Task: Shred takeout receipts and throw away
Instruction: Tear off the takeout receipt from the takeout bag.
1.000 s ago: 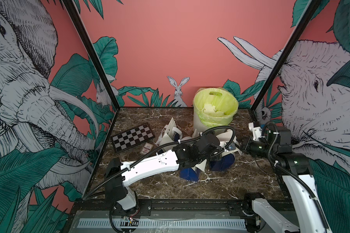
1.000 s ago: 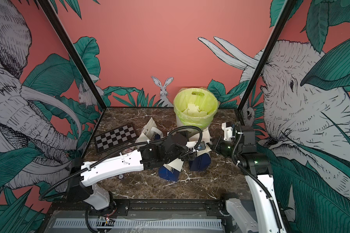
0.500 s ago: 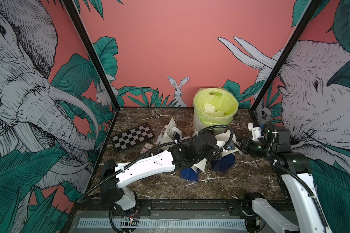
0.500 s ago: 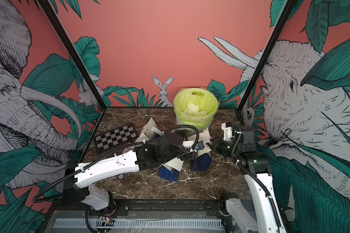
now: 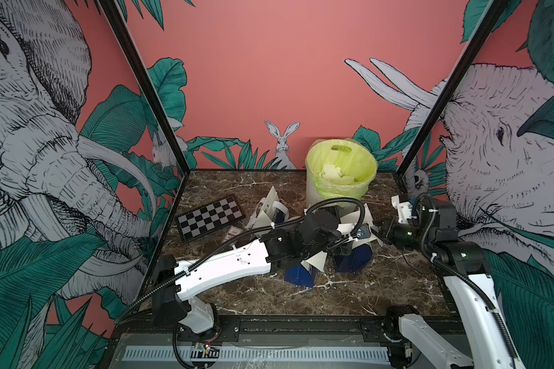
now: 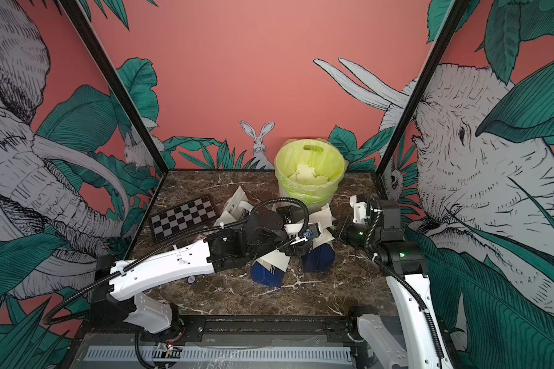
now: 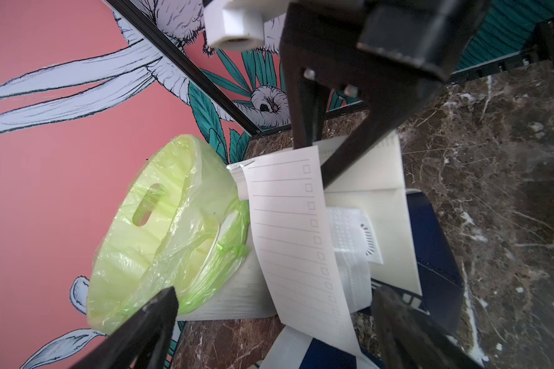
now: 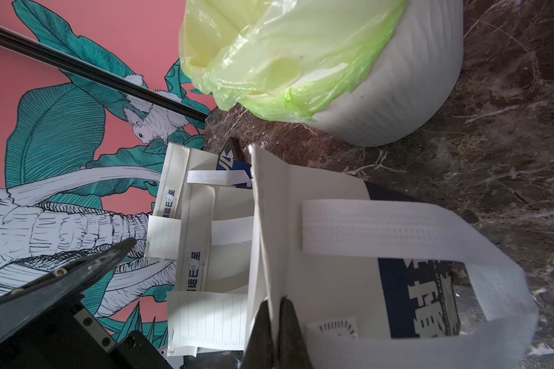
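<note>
Right fingers (image 8: 290, 332) clenched on takeout receipt (image 7: 295, 230) at blue bag (image 7: 435, 255), left fingers (image 7: 155, 314) released wide facing it, green-lined bin (image 7: 147, 242) beside.

Left arm (image 5: 224, 268) stretches way out across the middle, left gripper (image 7: 274, 294) spread wide. Right arm (image 5: 461, 255) is bent inward, right gripper (image 8: 277, 306) pinched tight.

Receipt (image 7: 295, 230) is printed white with thin grey lines and a column of tiny checkboxes. Bag (image 7: 435, 249) is done in navy with white lettering, cream inside, and straps (image 7: 349, 255) are white and dotted. Bin (image 8: 397, 96) is plain white, lined with a lime-green liner (image 8: 285, 48). Board (image 5: 210, 217) is checked black and pale grey. Counter (image 5: 381, 287) is dark brown marble, veined white. Walls (image 5: 269, 64) are painted salmon, with teal leaves and grey-white elephants.
</note>
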You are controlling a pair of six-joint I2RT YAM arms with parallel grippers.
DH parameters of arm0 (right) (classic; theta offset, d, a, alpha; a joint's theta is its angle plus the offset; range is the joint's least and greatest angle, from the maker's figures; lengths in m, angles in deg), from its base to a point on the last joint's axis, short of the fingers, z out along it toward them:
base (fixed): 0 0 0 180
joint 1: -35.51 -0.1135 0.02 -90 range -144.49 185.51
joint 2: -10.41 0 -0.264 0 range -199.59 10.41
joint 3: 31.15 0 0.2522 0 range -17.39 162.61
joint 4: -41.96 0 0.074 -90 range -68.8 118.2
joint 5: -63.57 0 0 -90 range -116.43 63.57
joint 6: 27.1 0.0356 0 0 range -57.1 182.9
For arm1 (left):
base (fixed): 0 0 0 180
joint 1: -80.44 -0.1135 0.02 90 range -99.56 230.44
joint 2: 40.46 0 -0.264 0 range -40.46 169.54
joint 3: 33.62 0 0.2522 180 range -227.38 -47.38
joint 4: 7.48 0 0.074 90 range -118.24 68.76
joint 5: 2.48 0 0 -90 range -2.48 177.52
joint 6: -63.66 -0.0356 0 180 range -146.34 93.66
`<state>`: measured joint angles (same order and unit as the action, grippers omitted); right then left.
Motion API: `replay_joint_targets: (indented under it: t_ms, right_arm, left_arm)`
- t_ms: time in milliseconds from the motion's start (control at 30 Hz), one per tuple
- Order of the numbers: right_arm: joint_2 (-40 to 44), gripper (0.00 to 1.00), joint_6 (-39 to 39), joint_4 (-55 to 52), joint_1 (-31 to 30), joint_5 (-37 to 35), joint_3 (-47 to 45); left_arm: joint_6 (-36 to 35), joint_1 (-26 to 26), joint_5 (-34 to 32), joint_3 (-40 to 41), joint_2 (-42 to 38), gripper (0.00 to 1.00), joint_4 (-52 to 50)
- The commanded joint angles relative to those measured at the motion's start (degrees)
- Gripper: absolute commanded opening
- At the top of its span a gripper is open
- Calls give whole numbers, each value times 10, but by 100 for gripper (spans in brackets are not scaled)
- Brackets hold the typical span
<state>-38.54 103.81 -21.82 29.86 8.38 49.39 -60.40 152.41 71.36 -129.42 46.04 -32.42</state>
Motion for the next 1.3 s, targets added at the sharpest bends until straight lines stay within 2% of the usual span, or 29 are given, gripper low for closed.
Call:
replay_joint_targets:
  t_ms: [0,233,433,867,1067,1267]
  right_arm:
    - [17,0,17,61,-2,18,-1]
    - [17,0,29,75,-2,28,-6]
    - [20,0,30,77,-2,30,-8]
    - [23,0,32,81,-2,33,-16]
    - [25,0,38,84,-3,35,-15]
    - [26,0,38,82,-2,32,-15]
  left_arm:
    - [2,3,-10,-21,12,96,16]
    - [-1,6,-13,-29,25,95,15]
    - [-13,6,-64,-30,36,95,34]
    - [-31,6,-79,-23,41,90,63]
    - [-38,7,-114,-25,59,77,94]
    - [-37,8,-99,-41,73,55,83]
